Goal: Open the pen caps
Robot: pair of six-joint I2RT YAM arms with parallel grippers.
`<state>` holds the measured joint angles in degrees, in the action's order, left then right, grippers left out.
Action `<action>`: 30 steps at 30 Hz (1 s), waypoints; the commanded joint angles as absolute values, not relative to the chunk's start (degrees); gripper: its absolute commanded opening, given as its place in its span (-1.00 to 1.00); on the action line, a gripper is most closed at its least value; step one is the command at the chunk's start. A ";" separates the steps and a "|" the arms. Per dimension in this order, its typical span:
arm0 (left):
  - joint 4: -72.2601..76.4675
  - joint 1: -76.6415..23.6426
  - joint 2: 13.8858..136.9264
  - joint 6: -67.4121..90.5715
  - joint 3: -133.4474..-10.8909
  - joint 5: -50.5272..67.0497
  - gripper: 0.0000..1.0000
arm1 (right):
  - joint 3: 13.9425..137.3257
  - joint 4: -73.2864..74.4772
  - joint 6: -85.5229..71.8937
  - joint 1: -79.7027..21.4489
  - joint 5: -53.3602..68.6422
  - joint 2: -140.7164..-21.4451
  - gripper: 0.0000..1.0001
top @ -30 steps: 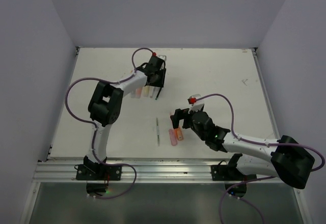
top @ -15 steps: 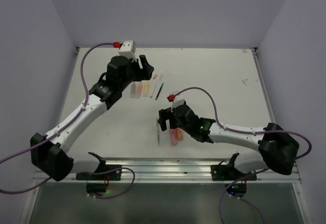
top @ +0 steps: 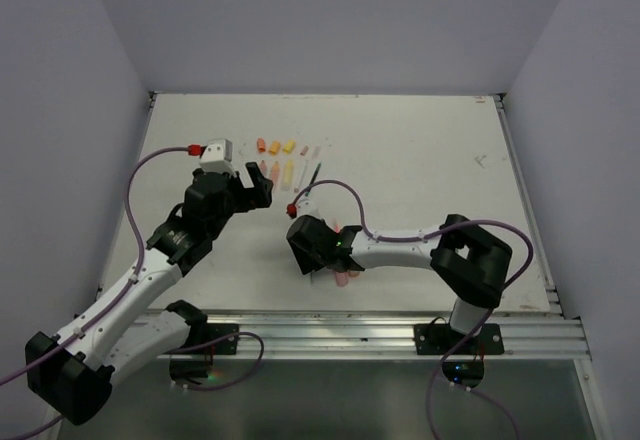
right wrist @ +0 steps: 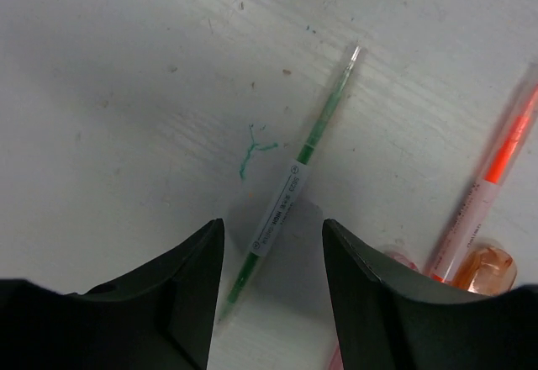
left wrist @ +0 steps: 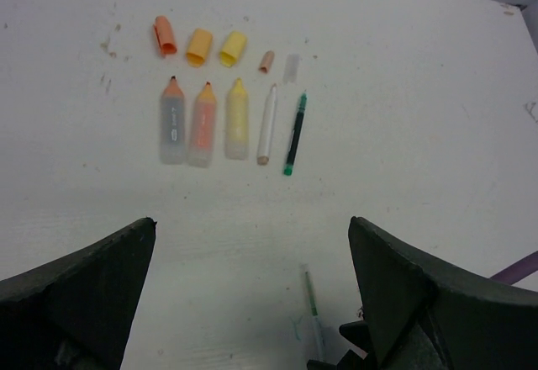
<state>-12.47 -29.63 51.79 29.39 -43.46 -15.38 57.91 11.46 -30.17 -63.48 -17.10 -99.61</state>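
- Green, thin and lying flat on the table (right wrist: pixel 101 92), one slim pen (right wrist: pixel 290 185) sits directly under the right gripper (right wrist: pixel 271 227), running lengthwise through the gap between its fingers, pale see-through end pointing away.
- The right gripper's fingers stand apart on either side of this pen; neither appears to touch it, so nothing is clamped.
- Off to that gripper's right lie a thin orange pen (right wrist: pixel 496 168) and, nearer the wrist, a chunky orange highlighter (right wrist: pixel 479 269); both look capped, though they are partly cut off.
- Well ahead of the left gripper (left wrist: pixel 252 219) is a tidy row of finished work: three highlighters (left wrist: pixel 203 124), a white pen (left wrist: pixel 267 124) and a dark green pen (left wrist: pixel 294 133), with five loose caps (left wrist: pixel 199 46) lined up beyond them.
- The left gripper is spread wide and holds nothing.
- Step in hand, as I judge it: picking up the next pen, the slim green one.
- Next move calls for closing squarely on the barrel, lifting, then bringing the left gripper in to pinch the pale end and pull along the pen's axis.
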 commanded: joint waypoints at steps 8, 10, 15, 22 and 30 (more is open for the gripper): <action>-10.47 -29.27 49.74 34.27 -35.16 -11.09 1.00 | 63.20 18.46 -33.57 -64.51 -19.60 -105.56 -0.45; -9.58 -29.27 50.27 34.63 -34.46 -8.54 1.00 | 62.84 18.37 -33.49 -64.60 -20.30 -105.38 -0.79; -5.54 -29.27 51.68 37.00 -32.26 -2.73 0.96 | 58.72 13.55 -32.08 -64.60 -21.36 -99.59 -1.00; 5.07 -29.36 53.08 43.24 -28.39 6.75 0.72 | 48.35 -1.56 -29.71 -64.60 -21.27 -86.06 -1.00; 14.85 -32.07 56.07 48.07 -26.54 7.74 0.49 | 37.97 -16.16 -27.25 -64.51 -19.95 -76.47 -1.00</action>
<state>6.55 -30.50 55.00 45.21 -26.50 6.31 40.10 -7.09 -29.04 -64.49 -19.88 -78.74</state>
